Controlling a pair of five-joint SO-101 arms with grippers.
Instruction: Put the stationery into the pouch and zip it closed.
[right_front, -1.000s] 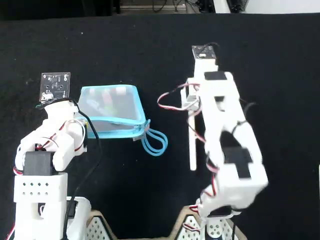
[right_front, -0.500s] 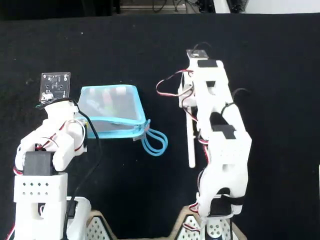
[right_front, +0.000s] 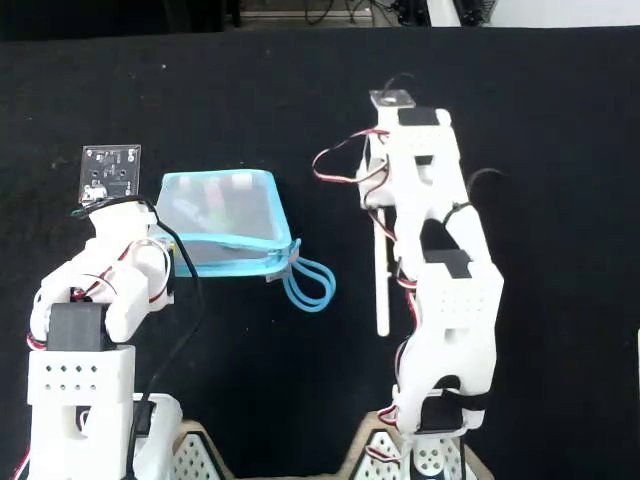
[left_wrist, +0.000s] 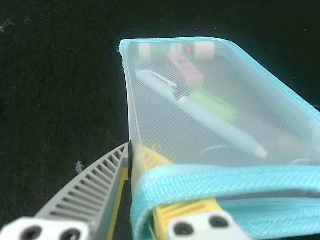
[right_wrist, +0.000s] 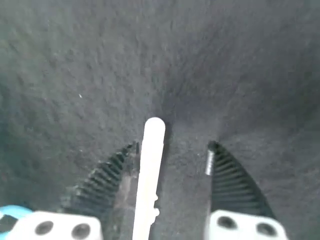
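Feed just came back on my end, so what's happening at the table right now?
The left gripper is shut on one end of the blue mesh pouch, which lies on the black table with a pen and other stationery inside. The right gripper is open over a white pen lying on the table. That pen sits between its jaws, not yet clamped.

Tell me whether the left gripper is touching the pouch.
Touching. The left wrist view shows the left gripper clamped on the pouch, its jaws pinching the teal-trimmed corner.
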